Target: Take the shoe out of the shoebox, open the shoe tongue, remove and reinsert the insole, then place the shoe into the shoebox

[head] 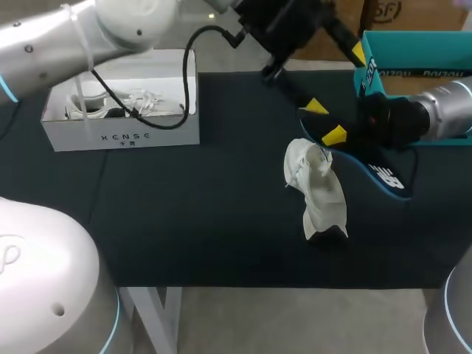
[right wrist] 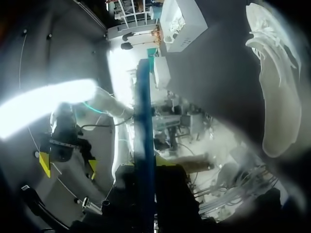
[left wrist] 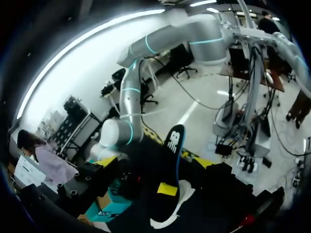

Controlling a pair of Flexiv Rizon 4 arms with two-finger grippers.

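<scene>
While the insole (head: 383,177) is pinched in the right hand (head: 338,140) just beside the shoe (head: 317,192) on the tabletop (head: 184,221), the left hand (head: 337,80) is held wide open near the shoe. The shoe should be steadied, then the insole slid in toe first.

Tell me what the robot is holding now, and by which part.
The right gripper holds the dark insole near its unmarked end, jaws on both faces. The left gripper holds nothing.

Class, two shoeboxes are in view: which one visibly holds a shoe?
The white shoebox on the left: a white laced shoe lies inside it. The teal shoebox on the right shows no shoe inside.
</scene>
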